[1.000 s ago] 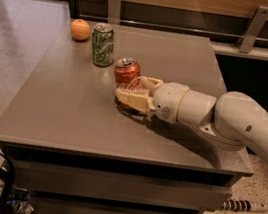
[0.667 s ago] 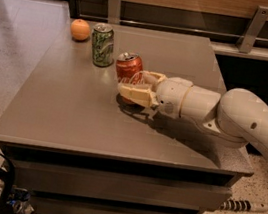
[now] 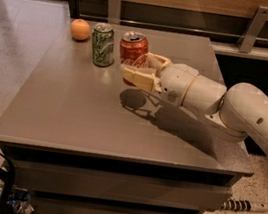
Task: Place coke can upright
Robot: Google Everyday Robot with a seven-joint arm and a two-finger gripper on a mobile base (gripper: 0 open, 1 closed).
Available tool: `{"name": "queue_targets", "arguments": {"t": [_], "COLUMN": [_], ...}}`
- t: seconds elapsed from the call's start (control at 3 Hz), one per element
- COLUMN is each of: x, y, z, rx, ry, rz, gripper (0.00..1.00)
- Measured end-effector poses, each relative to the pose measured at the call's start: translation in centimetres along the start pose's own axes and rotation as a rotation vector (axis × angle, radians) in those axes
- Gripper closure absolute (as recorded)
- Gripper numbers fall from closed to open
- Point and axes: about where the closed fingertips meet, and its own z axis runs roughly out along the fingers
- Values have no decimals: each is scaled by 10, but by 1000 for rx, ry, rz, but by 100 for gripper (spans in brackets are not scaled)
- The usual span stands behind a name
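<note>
1. The small red aluminium coke can (image 3: 133, 50) with white script and a silver top is held upright above the far middle of the bench, its opened top facing up.
2. The cream-coloured two-finger gripper (image 3: 133, 64) is closed around the can's lower half. Its fingers (image 3: 140, 76) press on opposite sides, one on the near face and one behind the right edge.
3. A dark shadow (image 3: 136, 100) lies on the bench at 6 o'clock from the can. The can's base is clear of the surface.
4. The bulky white arm (image 3: 244, 114) reaches in from 4 o'clock, low over the bench.
5. A green patterned drink can (image 3: 103, 44) stands upright just beside the coke can at 9 o'clock, not touching it.
6. A round orange fruit (image 3: 80, 29) sits at 10 o'clock, beyond the green can, near the far left corner.
7. The flat grey bench (image 3: 72, 114) carries the green can and the orange.
</note>
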Motion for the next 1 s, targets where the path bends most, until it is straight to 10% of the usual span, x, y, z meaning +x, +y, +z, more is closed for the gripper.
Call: {"name": "queue_targets", "arguments": {"t": [1.0], "x": [40], "y": [13], "z": [-1], "rx": [47], "ry": [49], "rz": [29], "gripper": [100]}}
